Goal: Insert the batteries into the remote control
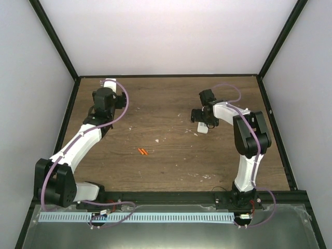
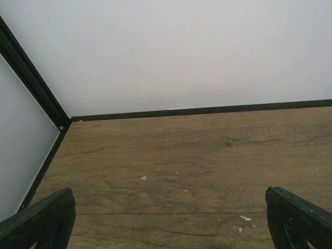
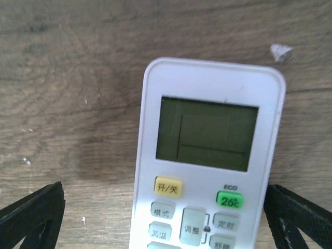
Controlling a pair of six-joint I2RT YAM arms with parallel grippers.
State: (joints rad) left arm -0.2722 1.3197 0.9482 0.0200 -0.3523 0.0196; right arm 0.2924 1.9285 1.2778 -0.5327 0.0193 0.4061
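Right gripper (image 3: 165,215) is hanging, jaws spread wide, over white rectangular plastic remote control (image 3: 207,93) lying display-up; left gripper (image 2: 168,220) is likewise gaping; slim orange-red batteries (image 1: 142,151) are lying well apart from both.

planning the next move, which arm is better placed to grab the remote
Right. Its open hand has a finger on either side of the remote control, which lies display up. The left hand, also open, faces the back-left corner, away from the remote and the batteries.
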